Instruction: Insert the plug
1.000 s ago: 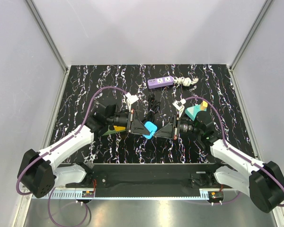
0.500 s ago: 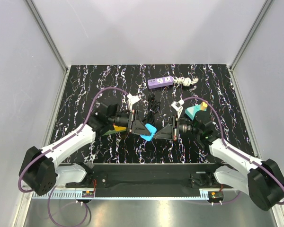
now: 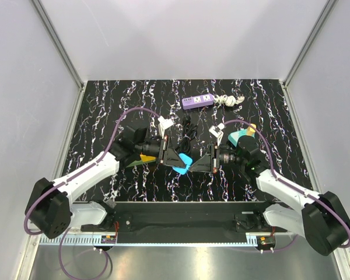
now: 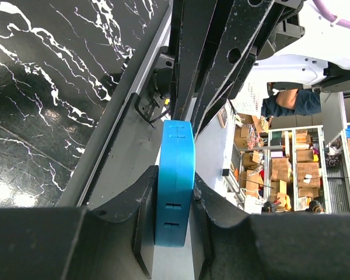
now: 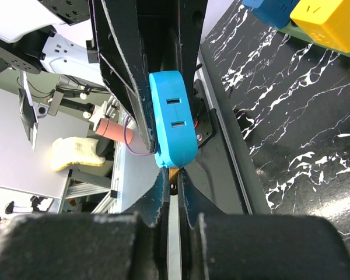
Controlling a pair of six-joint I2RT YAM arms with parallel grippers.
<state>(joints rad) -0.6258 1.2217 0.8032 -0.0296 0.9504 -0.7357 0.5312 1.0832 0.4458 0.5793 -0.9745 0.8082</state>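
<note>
Currently, item 1: blue plug adapter (image 3: 184,163) – off the table (image 3: 105,105), held in the air over its middle, nearer the near edge than the far one, btwn the two grippers. Slotted face shows in right wrist view; brassy prong visible at its end.
Item 2: left gripper (image 4: 174,192) – clamped narrow on the adapter's two flat sides, adapter sticking out past the fingertips.
Item 3: right gripper (image 5: 174,175) – fingers pinched nearly together, tips right at the adapter's end; small brassy bit btwn them, a prong of the adapter.
Item 4: purple power strip (image 3: 198,101) – lying loose at the far edge, right of centre, well apart from the adapter. White cable coil (image 3: 230,100) just beside it; black cable (image 3: 189,125) btwn strip and grippers.
Item 5: yellow cube (image 5: 332,23) w/ other coloured blocks, on the table near the wrists.
Risks, as judged: grippers crowded tip to tip, so a nudge from the right one could twist the adapter in the left's grip. Strip is unheld and prob slides when pushed. Black cable lies on the route and may snag
</note>
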